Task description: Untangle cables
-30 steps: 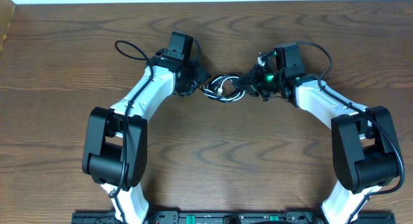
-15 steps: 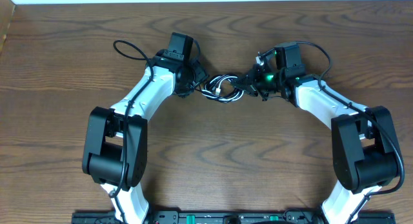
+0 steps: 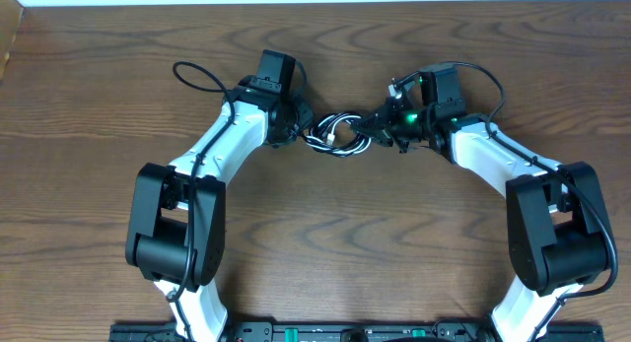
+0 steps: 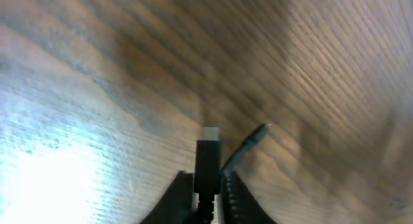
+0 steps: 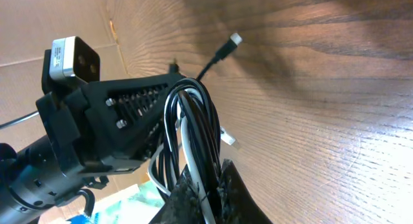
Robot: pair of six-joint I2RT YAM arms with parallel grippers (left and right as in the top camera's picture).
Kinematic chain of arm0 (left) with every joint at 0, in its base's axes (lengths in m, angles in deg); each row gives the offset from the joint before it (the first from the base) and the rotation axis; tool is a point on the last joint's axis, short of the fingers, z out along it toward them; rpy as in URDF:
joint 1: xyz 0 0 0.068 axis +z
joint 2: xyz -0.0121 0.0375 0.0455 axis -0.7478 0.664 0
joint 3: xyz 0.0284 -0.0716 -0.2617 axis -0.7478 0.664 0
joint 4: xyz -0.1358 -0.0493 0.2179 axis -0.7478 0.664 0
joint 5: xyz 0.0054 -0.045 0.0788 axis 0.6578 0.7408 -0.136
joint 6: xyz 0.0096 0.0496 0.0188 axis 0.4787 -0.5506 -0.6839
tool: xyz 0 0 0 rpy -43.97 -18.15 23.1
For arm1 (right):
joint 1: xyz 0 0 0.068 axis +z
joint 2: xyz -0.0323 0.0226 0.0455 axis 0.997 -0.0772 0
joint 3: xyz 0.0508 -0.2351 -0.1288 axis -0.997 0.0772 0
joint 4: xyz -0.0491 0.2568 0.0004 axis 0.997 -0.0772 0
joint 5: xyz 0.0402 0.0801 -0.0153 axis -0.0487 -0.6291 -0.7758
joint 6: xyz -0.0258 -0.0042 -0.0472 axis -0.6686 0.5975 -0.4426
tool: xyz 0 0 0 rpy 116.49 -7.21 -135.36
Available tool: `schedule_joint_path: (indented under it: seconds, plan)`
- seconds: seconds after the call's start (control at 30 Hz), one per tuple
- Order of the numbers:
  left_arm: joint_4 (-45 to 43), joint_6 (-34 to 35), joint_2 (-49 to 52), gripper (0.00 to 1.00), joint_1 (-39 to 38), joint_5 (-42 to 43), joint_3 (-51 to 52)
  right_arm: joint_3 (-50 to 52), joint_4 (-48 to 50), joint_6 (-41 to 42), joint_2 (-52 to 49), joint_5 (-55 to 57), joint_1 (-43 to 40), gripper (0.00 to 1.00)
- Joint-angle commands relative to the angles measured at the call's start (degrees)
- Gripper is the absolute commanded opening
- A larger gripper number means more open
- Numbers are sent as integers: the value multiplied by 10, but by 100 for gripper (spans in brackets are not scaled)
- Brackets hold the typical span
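The cables, a black cord and a white cord wound together, hang in a small tangle between my two grippers at the table's middle back. My left gripper is at the tangle's left end. In the left wrist view its jaws are shut on a black plug with a metal tip, and a second black cord end pokes out to the right. My right gripper holds the tangle's right end. It is shut on a bundle of black and white cords. A loose plug end sticks out above the wood.
Thick black arm cables loop behind the left arm and the right arm. The table's back edge runs along the top. The left arm's camera housing sits close beside the bundle in the right wrist view.
The tangle has edged a little toward the left gripper, and the loops sit slightly tighter between the grippers. The right arm has hardly moved.
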Motion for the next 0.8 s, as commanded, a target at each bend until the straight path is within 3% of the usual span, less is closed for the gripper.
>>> schedule_joint_path:
  seconds: [0.0, 0.23, 0.77]
  plan:
    - [-4, -28, 9, 8, -2, -33, 4, 2, -1, -22, 1, -21, 3, 1]
    - [-17, -106, 8, 7, -1, -38, 4, 2, -3, -22, 1, -12, 3, 1]
    - [-18, -118, -61, 7, 0, 15, -13, 2, -5, -22, 1, 14, 3, 1]
